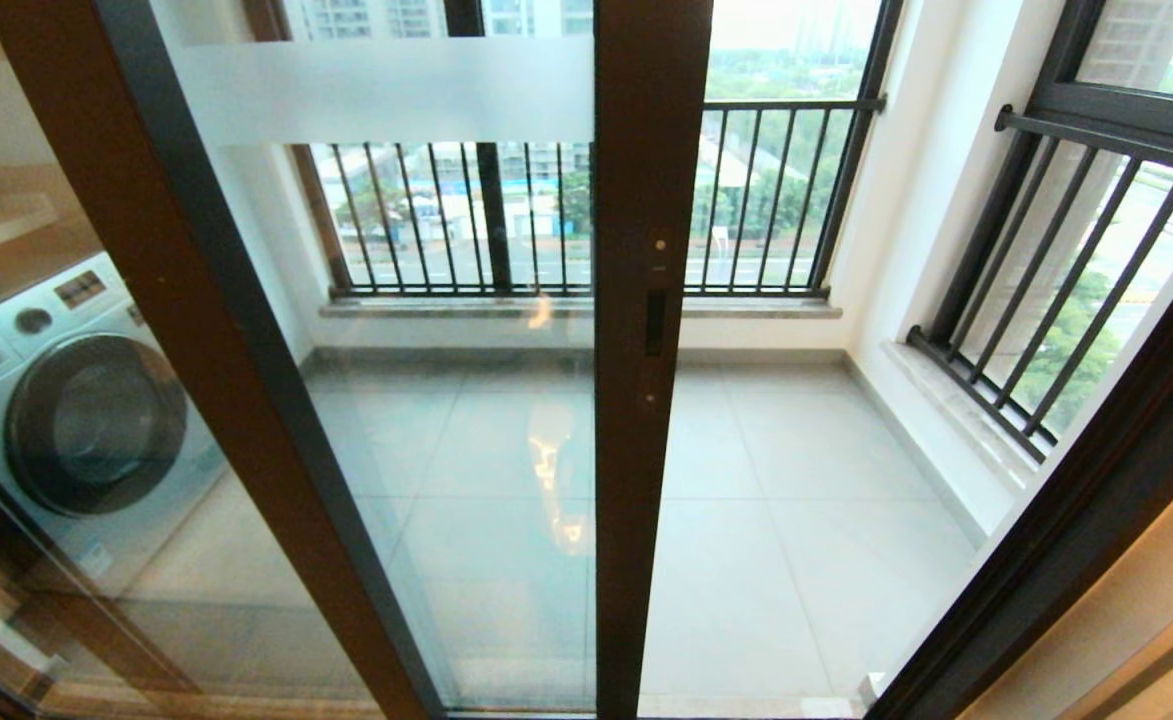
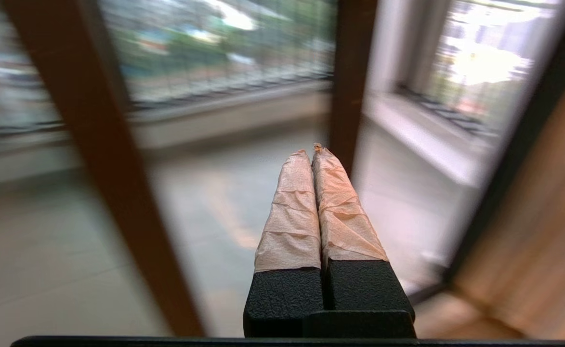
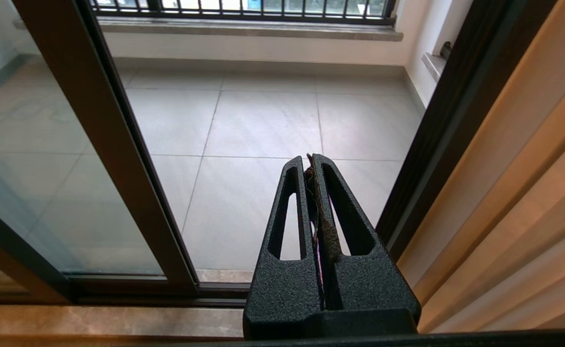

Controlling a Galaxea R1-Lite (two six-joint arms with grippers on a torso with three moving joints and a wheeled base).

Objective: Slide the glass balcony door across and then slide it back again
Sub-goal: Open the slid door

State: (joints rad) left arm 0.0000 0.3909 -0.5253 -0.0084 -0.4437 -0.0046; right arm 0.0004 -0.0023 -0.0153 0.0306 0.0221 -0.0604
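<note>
1. The glass balcony door (image 1: 506,400) stands part-way across the opening. Its dark brown stile with the slim black handle slot (image 1: 655,322) sits near the middle of the head view, and the open gap to the balcony lies on the right.

2. The left gripper (image 2: 311,149) is out in front of that stile, tape-wrapped fingers (image 2: 292,212) pressed together, gripping nothing. From its wrist view the tips look close to the frame, but I cannot tell whether they touch it.

3. The right gripper (image 3: 309,161) hangs low by the door track, aimed through the open gap at the balcony tiles (image 3: 263,120). Its jaws are also pressed together and empty. It looks idle.

4. My read: no hold on the door yet, so the slide depends on a push against the frame edge or the slot.

5. The risk: closed tips on a smooth, narrow stile can skid off sideways, and the door stops short.

6. If the push comes at an angle rather than along the track, the panel may bind.

7. The left wrist view is smeared. A fast approach could knock the frame or the glass.

8. The dark jamb (image 1: 1076,500) on the right is the end stop. Pushed too hard, the door would slam into it.
</note>
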